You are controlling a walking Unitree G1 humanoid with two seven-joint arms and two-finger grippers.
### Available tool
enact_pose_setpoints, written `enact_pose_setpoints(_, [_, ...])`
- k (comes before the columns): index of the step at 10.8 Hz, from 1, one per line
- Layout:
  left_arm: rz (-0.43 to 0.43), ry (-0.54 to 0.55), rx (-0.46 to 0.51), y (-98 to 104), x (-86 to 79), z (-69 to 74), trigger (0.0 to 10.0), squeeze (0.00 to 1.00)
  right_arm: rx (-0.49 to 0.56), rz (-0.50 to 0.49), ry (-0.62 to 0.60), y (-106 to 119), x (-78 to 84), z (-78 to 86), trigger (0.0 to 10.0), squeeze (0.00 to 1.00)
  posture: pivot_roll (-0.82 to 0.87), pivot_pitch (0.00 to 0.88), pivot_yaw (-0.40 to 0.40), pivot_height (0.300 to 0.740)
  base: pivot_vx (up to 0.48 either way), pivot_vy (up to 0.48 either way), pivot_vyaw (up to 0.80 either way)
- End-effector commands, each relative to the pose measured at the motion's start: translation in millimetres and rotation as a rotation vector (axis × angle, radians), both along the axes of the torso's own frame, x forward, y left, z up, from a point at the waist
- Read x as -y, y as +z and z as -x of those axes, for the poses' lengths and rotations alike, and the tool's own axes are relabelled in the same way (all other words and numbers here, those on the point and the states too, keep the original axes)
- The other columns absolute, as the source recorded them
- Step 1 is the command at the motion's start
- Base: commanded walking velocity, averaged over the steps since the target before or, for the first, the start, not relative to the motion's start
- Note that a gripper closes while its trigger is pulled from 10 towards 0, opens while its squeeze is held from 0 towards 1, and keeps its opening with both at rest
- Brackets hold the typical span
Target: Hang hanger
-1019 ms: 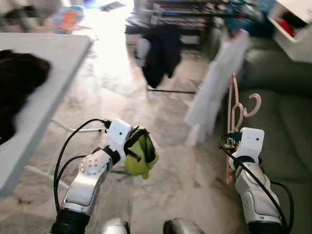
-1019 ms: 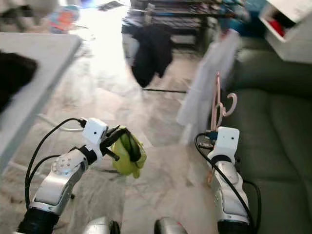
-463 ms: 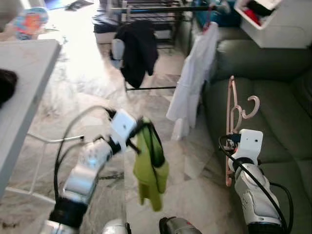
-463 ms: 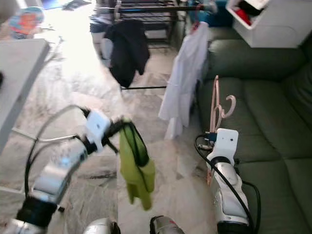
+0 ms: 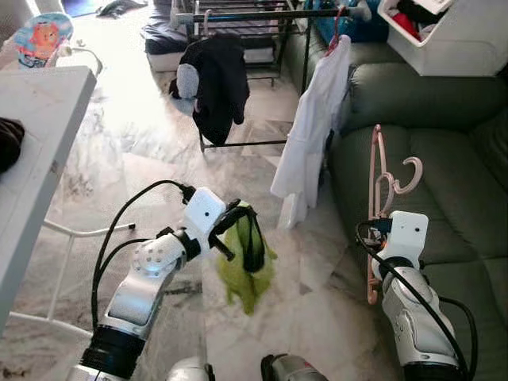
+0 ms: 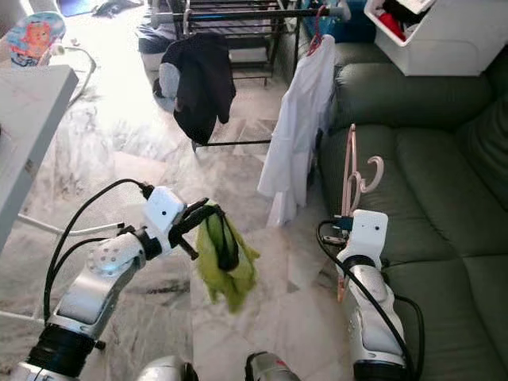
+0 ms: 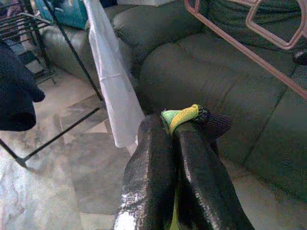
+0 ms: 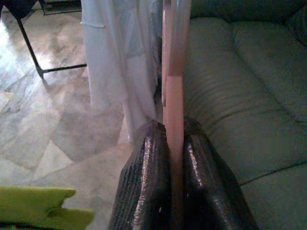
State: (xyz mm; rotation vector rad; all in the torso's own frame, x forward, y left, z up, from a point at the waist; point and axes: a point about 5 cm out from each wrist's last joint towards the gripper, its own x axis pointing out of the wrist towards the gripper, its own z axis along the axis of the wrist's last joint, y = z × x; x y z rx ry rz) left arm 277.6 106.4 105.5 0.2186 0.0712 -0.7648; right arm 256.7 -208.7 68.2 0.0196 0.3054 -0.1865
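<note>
Marble floor (image 5: 151,151) before green sofa (image 5: 444,159): right gripper (image 8: 175,139) jaws clamp pink plastic hanger (image 5: 381,178); left gripper (image 7: 184,124) jaws pinch yellow-green cloth garment (image 5: 248,262).

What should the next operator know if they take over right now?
Left gripper: shut on the green garment, which dangles over the floor.
Right gripper: shut on the pink hanger, held upright beside the sofa.
Rack stands ahead with a dark garment and a white shirt hanging on it.
Done: both items are in hand.
Left: garment is not on the hanger; hanger is not on the rack.
</note>
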Motion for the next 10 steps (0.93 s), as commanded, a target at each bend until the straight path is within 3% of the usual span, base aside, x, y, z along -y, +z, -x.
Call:
enact_pose_setpoints(1, [-0.007,-0.011,0.031,4.4,2.4,-0.6,10.0,0.0,0.016,0.003,0.011,5.3,-2.1,-2.0,10.0,0.0,-0.07,0.08,-0.019,0.74,0.0,0.0,-0.8])
enact_pose_setpoints(4, [-0.032,-0.034,0.029,0.2,6.5,2.7,10.0,0.0,0.019,0.003,0.017,6.2,-2.8,-3.7,10.0,0.0,-0.07,0.079,-0.021,0.74,0.0,0.0,-0.71])
enact_pose_setpoints(10, [-0.039,-0.003,0.037,-2.6,7.2,3.7,10.0,0.0,0.021,-0.004,0.03,5.7,-5.8,-4.7,10.0,0.0,-0.07,0.076,-0.023,0.74,0.0,0.0,0.0])
